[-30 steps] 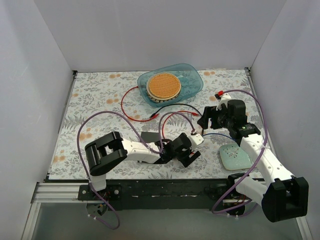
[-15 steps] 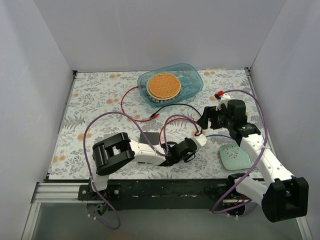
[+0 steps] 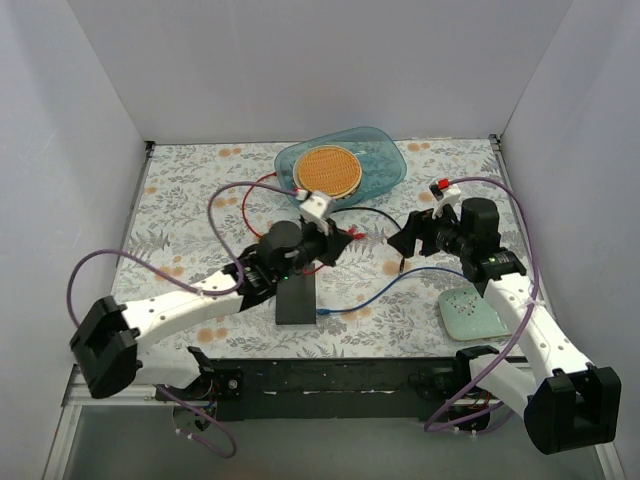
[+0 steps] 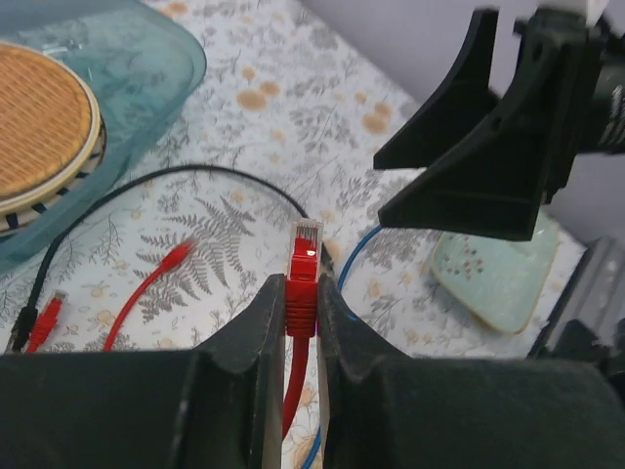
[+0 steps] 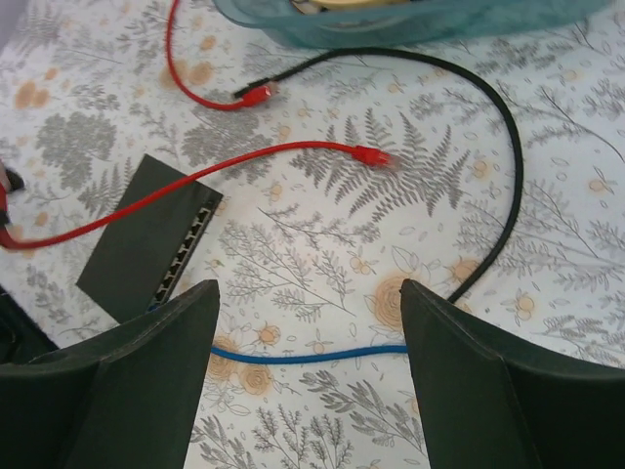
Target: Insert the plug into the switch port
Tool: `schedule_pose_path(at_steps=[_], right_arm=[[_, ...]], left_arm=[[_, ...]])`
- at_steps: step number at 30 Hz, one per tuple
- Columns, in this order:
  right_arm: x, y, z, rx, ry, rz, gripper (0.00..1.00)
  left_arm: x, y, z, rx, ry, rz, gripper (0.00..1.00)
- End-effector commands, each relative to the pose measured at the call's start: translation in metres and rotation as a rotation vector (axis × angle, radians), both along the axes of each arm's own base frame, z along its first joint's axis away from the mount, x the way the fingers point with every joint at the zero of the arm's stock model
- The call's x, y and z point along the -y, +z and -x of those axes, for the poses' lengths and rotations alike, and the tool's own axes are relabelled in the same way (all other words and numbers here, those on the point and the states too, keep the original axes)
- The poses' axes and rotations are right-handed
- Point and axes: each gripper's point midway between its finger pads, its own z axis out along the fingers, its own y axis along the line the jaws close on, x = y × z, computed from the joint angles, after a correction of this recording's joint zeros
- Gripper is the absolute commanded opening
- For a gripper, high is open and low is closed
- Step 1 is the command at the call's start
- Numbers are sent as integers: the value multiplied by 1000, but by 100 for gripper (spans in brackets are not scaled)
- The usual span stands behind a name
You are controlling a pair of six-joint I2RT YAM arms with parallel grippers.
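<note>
Red, clear-tipped plug (image 4: 305, 256) sits pinched in the left hand (image 4: 301, 288), right hand (image 5: 308, 298) spread wide.

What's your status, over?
Left hand shut on red plug. Right hand open, empty. Switch lying flat, nothing touching its ports that I can see. Possible clutter: blue cable beside it.

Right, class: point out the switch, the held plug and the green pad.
switch (image 5: 127, 249): right wrist view, flat top.
plug (image 4: 307, 242): left wrist view, clear tip.
green pad (image 3: 470, 312): top view, centre.
</note>
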Motion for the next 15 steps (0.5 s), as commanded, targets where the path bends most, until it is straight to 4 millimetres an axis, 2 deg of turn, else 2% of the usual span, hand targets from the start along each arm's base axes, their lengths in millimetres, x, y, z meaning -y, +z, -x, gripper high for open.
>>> schedule_pose_path(at_steps=[1,2,3,7,9,11,12,14,15], right_arm=[[-30,65,8,247,190,-150,82],[-38,73,17,258,242,-196,82],[-43,89,19,336,276,-224,82],[-69,122,40,437,410,-329,82],[-89,128,50,434,475,-368,82],[-103,140,57,471,519,-406,82],[-115,137,63,446,557,-431,82],[-126,145,70,451,594,-478,79],[-134,143,74,439,619,-490,78]], left_arm=[[-22,53,17,-28,-114,261,0],[-29,60,15,-28,-119,295,0],[-30,72,25,-40,-165,352,0],[-30,89,35,-63,-240,432,0],[-31,99,38,-52,-260,480,0],[-31,99,42,-82,-284,512,0],[-31,106,43,-68,-298,541,0],[-32,107,46,-89,-312,569,0],[-33,111,47,-83,-319,587,0]])
